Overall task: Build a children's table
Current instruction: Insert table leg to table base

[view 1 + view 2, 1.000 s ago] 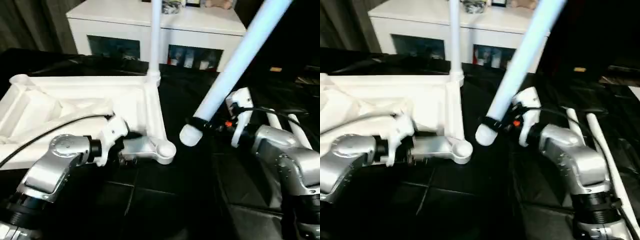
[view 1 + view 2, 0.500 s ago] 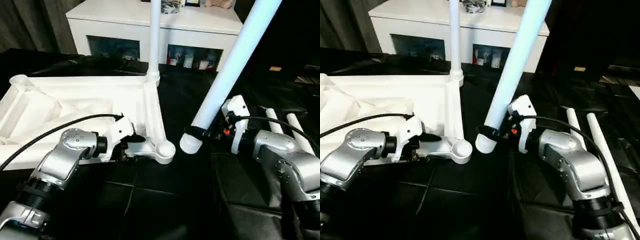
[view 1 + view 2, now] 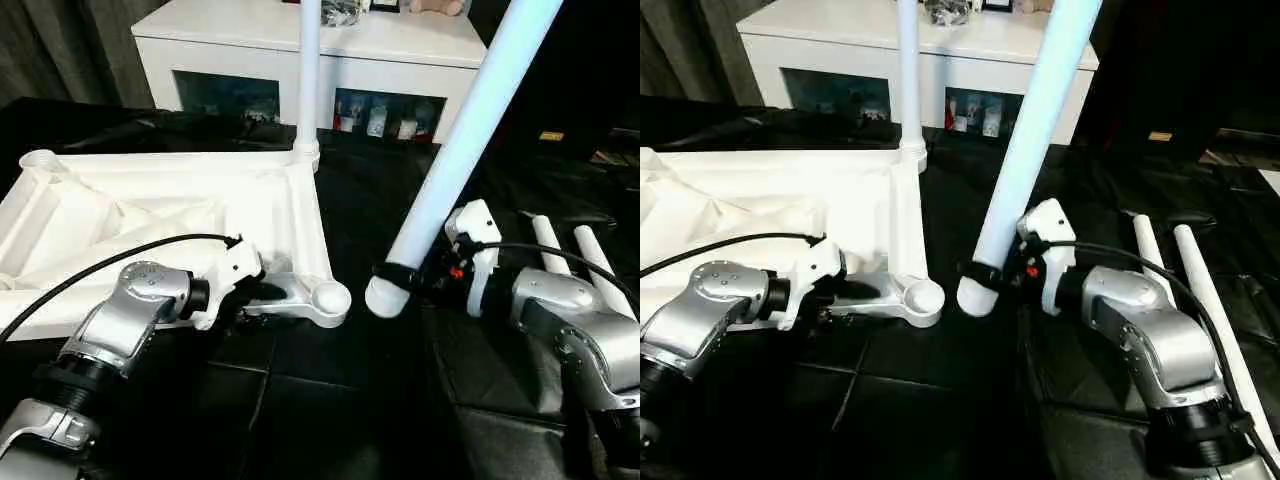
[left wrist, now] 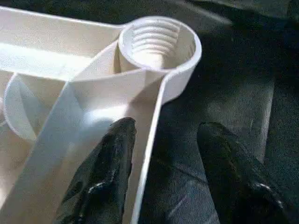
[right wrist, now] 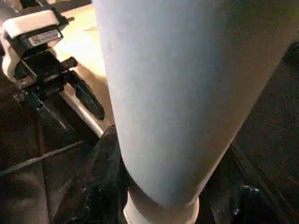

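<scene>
Tabletop (image 3: 180, 210): white plastic square, lying upside down on the black surface (image 3: 330, 400), ribbed underside facing up, left of centre in the head views.
Near corner socket (image 4: 159, 44): round, threaded inside, empty; it sticks out at the tabletop's corner closest to the robot.
Far corner: one white leg (image 3: 308, 70) stands upright in the socket there, in front of the cabinet.
Held leg (image 3: 470, 140): long, white, tapered; tilted, top leaning away to the right, out of the picture; its thick ringed end (image 3: 977, 297) hangs just beside the near socket, to its right, apart from it.
Right claw (image 3: 400, 278): closed around the held leg just above its lower end; black fingers (image 5: 105, 186) show on both sides of the leg in the right wrist view.
Left claw (image 4: 161, 172): fingers parted, straddling the tabletop's edge wall just left of the near socket; one finger (image 4: 110, 163) lies on the ribbed inside, the other sits outside over the black surface. Whether they press on the wall, cannot tell.
Spare legs (image 3: 585, 265): two, lying side by side on the surface at far right, beyond the right forearm.
Cabinet (image 3: 310, 50): white, glass-fronted compartments, behind the surface; small items on top, too unclear to name.
</scene>
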`<state>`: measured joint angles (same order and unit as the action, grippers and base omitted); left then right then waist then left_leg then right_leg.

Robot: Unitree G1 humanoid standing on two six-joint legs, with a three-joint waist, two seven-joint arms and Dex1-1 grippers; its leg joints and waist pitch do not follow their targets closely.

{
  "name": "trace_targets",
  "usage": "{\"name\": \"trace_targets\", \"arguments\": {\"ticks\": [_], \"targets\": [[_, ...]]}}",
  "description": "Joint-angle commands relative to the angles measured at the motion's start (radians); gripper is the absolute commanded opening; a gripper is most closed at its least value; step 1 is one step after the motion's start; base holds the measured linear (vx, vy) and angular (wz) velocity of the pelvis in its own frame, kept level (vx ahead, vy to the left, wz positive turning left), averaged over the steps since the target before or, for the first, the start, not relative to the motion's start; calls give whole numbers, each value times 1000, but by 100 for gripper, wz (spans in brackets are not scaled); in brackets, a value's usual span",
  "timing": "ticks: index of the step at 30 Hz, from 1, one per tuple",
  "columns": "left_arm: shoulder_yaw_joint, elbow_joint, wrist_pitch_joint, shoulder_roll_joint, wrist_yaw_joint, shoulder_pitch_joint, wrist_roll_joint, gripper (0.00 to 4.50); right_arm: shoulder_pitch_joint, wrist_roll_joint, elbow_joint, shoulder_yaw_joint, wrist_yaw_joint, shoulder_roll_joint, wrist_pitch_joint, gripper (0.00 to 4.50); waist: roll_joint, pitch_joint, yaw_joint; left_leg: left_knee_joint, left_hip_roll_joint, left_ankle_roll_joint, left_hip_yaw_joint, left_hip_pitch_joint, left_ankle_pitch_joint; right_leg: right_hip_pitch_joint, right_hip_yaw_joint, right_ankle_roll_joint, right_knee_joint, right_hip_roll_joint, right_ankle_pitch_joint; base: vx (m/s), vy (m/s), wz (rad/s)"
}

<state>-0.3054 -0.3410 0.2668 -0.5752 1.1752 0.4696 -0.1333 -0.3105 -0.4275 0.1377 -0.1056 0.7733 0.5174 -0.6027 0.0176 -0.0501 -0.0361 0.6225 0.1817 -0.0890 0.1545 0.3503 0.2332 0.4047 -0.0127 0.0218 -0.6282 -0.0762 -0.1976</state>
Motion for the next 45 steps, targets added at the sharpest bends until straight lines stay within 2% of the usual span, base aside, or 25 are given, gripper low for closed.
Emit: {"name": "trace_targets", "arguments": {"ticks": [1,7,10,12,14,18,23,24,25,28,30,33,35,37,39,40,41,42,45], "targets": [[-9,5,-3,-8,3,-5,11,222,1,7,18,1,10,13,7,182,-13,60,-1,-85,29,17,4,-1,97,-56,26,-291,57,-41,-8,0,0,0],[-4,-18,-28,-10,1,-12,29,172,0,2,25,-3,9,11,5,182,-14,60,-1,-84,29,20,4,0,88,-56,26,-294,56,-41,3,0,0,0],[-7,-33,-43,-14,-1,-9,41,163,-2,6,21,-3,15,9,8,182,-14,60,0,-85,29,22,4,1,89,-57,26,-294,57,-41,6,0,0,0],[-7,-40,-48,-16,-1,-5,44,132,-3,8,18,-2,17,9,10,182,-15,60,1,-85,29,21,4,0,91,-56,26,-294,57,-41,3,0,0,0],[-6,-57,-64,-23,-3,2,54,128,-3,9,17,-2,19,9,12,182,-15,60,1,-85,29,21,4,-1,95,-56,26,-294,57,-41,0,0,0,0],[-16,-71,-85,-40,2,13,83,84,0,10,19,0,22,11,14,182,-16,60,1,-86,30,17,3,-1,103,-55,26,-291,58,-42,-11,0,0,0],[-22,-72,-93,-42,20,19,88,48,-3,10,17,0,22,5,16,182,-24,61,-2,-85,29,12,3,-1,94,-56,26,-301,55,-42,16,0,0,0],[-30,-76,-97,-43,29,21,95,37,-5,11,16,-1,22,2,17,182,-28,61,-2,-85,29,12,2,-2,93,-56,26,-302,54,-42,20,0,0,0],[-31,-76,-98,-43,30,21,96,29,-5,11,16,-1,22,1,17,182,-24,62,-1,-83,28,16,3,0,82,-58,26,-305,53,-41,38,0,0,0],[-42,-89,-116,-42,46,21,108,14,-14,11,13,0,20,-5,12,182,-28,62,-2,-83,27,22,4,0,82,-59,26,-308,55,-42,35,0,0,0],[-49,-77,-121,-39,52,16,112,8,-29,0,7,11,8,-21,2,182,-28,62,-1,-83,28,20,4,1,84,-59,27,-309,54,-42,31,0,0,0],[-53,-47,-114,-29,50,2,103,3,-50,-31,2,31,-5,-42,-26,182,-36,61,1,-85,29,12,3,-2,99,-57,26,-312,56,-42,16,0,0,0],[-50,10,-87,-4,43,-21,80,0,-56,-57,7,38,7,-45,-50,182,-34,61,0,-85,30,11,4,-2,95,-58,26,-315,54,-42,23,0,0,0],[-55,88,-53,22,34,-50,58,0,-57,-84,15,44,26,-40,-73,182,-37,63,-3,-83,32,17,5,-2,78,-59,27,-320,52,-43,48,0,0,0],[-60,115,-45,39,30,-61,48,0,-62,-100,10,45,39,-41,-88,182,-37,64,-7,-79,29,38,9,-3,49,-56,27,-326,51,-39,89,0,0,0],[-63,123,-45,50,28,-67,44,0,-66,-107,3,45,47,-46,-96,182,-35,64,-8,-78,29,43,9,-3,53,-58,27,-328,52,-40,85,0,0,0],[-76,128,-48,61,19,-71,56,0,-73,-94,-7,29,55,-37,-108,182,-28,63,-9,-79,29,49,9,1,53,-62,28,-324,53,-41,65,0,0,0],[-85,127,-52,66,17,-73,63,0,-79,-82,-17,13,60,-29,-120,182,-29,62,-10,-79,29,50,8,3,56,-62,28,-321,54,-41,47,0,0,0],[-91,132,-49,91,-6,-80,75,0,-90,-66,-47,-37,88,-5,-153,182,-25,57,-13,-83,31,32,11,-1,103,-56,30,-288,68,-44,-104,0,0,0]]}}
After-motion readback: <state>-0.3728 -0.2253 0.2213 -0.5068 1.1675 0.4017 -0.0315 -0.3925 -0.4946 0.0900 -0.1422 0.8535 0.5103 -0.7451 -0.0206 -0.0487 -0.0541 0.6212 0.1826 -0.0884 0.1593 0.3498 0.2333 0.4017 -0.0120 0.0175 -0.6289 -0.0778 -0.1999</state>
